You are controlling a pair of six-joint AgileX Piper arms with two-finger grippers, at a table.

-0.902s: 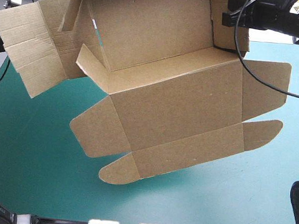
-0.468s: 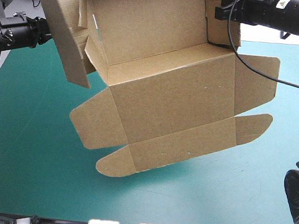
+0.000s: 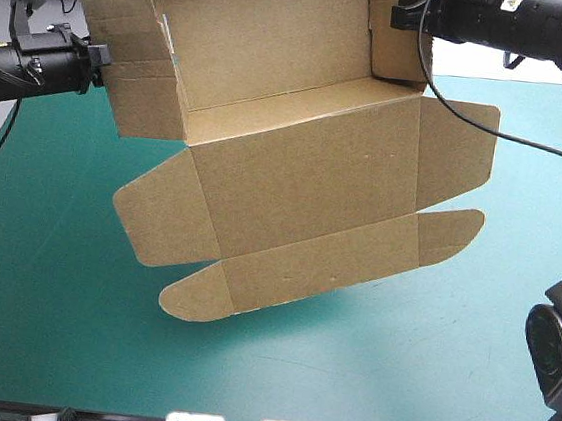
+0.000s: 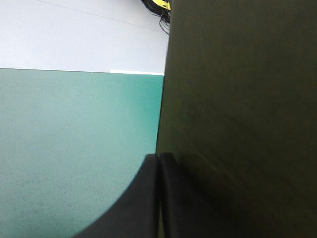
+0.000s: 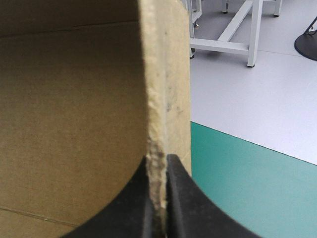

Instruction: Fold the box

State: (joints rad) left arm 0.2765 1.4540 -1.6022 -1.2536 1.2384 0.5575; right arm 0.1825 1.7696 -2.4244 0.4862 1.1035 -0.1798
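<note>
The brown box [image 3: 296, 162] hangs above the teal-green cover, held by the right arm. Its back panel and two side walls stand raised, while the lid and rounded flaps [image 3: 196, 297] slope down toward the table's front. My left gripper [image 3: 103, 55] is shut empty and presses against the left side wall. In the left wrist view the fingers [image 4: 158, 166] meet at the board's edge, and the box [image 4: 242, 114] fills the side beside them as a dark sheet. My right gripper [image 3: 396, 22] is shut on the right side wall, whose cut edge [image 5: 166, 89] runs out from between the fingers [image 5: 159, 171].
The teal-green cover [image 3: 406, 364] lies bare beneath and in front of the hanging box. The table's far edge [image 4: 136, 73] shows ahead of the left gripper, with grey floor beyond. The right arm's black cable [image 3: 500, 138] hangs over the box's right flap.
The left arm has come in from the left and the outspread left panel now stands folded up as a wall. The whole box has shifted leftward, and the right gripper has moved left with it.
</note>
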